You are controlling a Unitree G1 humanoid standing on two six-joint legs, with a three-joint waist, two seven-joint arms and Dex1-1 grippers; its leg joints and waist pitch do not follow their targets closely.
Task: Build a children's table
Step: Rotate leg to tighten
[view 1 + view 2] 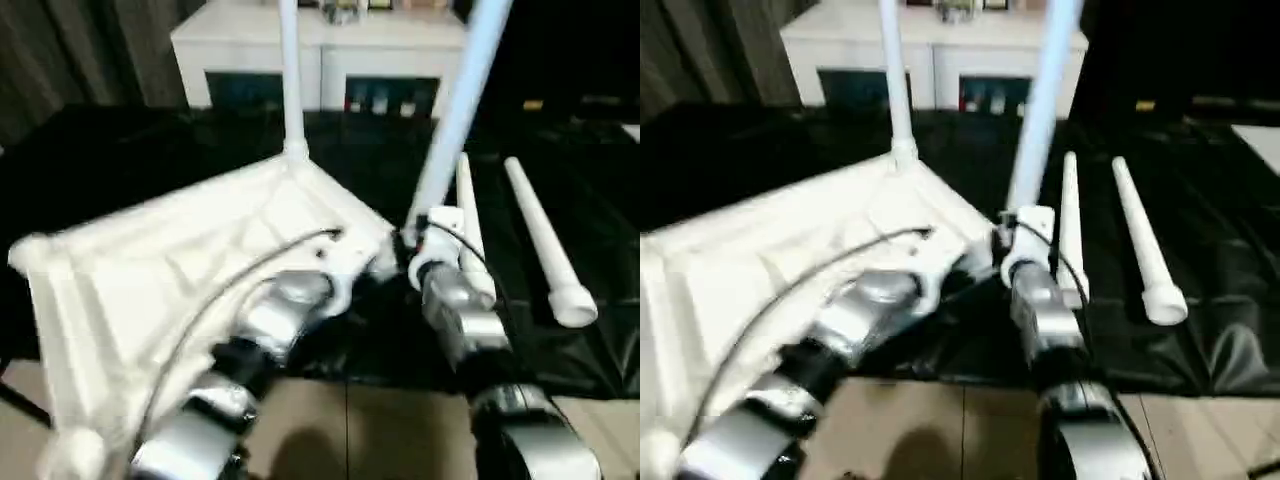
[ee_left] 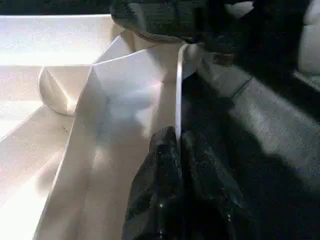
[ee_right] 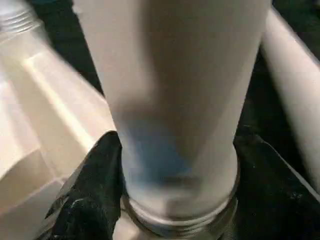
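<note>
Fingers (image 2: 165, 170) of the left gripper (image 2: 177, 150) are pinched shut on the thin edge of the overturned tabletop (image 1: 180, 260), lying at lower left on black sheeting (image 1: 590, 240). Right fingers (image 3: 90, 190) are clamped around a leg (image 1: 455, 120) rising at centre. Another leg (image 1: 290, 80) stands socketed behind; two legs (image 1: 545, 245) lie at right.
</note>
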